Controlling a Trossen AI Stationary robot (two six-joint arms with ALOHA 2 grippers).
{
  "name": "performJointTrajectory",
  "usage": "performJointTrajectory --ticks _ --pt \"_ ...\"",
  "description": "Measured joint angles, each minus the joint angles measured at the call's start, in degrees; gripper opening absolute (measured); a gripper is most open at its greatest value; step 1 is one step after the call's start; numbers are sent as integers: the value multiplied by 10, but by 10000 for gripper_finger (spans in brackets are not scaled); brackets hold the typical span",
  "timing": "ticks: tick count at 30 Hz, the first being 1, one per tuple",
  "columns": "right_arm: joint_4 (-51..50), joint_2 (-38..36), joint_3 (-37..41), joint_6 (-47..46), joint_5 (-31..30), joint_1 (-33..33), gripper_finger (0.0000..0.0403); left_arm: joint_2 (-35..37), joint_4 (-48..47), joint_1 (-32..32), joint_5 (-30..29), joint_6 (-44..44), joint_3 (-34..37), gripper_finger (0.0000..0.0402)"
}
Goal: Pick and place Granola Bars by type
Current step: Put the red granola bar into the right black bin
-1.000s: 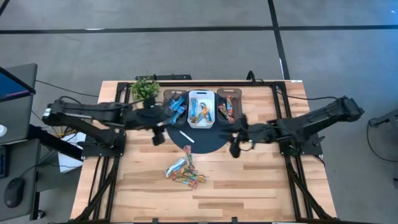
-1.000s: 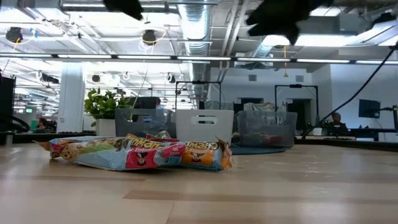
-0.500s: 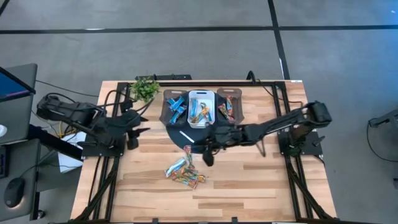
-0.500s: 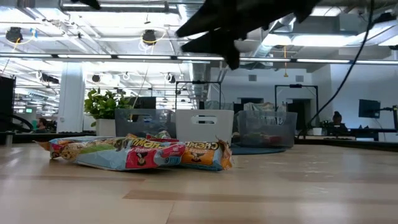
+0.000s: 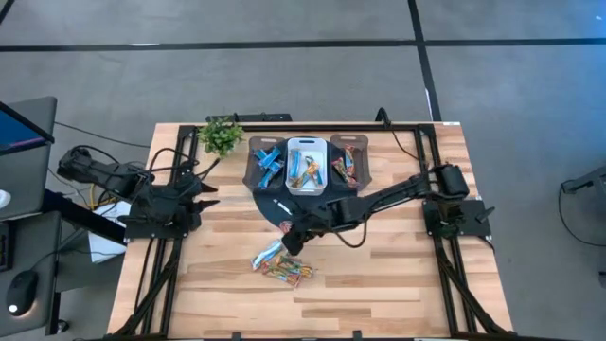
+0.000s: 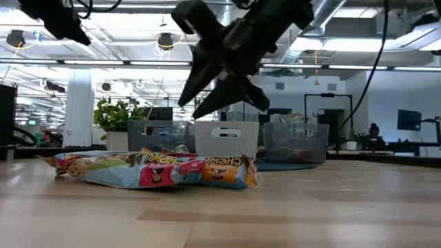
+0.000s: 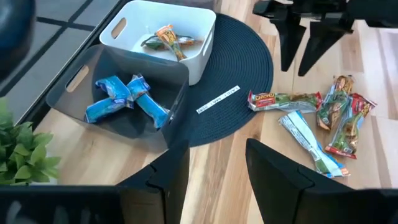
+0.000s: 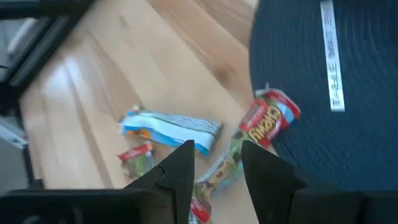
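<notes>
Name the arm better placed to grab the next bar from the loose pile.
Right. The right gripper hangs open just above the loose granola bars, while the left gripper sits back near the table's left edge.

glossy foil granola bars (image 5: pixel 280 262), wooden table (image 5: pixel 379 284)

You see blue bars (image 7: pixel 127 99) in the grey bin (image 7: pixel 81 78), at least three bars in the white bin (image 7: pixel 199 25), loose bars (image 7: pixel 311 118) on wood beneath the right gripper (image 7: pixel 305 59), its fingers apart.

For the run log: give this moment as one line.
right pincer: open, above loose granola bars | left pincer: open, parked at table's left | bins: partly filled
</notes>
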State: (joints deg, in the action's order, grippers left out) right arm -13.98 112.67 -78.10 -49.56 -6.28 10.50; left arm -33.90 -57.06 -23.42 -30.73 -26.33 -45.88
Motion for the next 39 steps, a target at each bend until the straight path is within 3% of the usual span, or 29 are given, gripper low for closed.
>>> performJointTrajectory --ticks 10,24,39 --pt "-14 50 -40 -32 37 -1 134 44 11 0 -3 -3 27 152" --pt "-57 48 -41 -96 37 -13 242 44 11 0 -17 2 31 152" --pt "-38 88 -40 -131 34 -8 239 44 11 0 -21 -6 31 152"
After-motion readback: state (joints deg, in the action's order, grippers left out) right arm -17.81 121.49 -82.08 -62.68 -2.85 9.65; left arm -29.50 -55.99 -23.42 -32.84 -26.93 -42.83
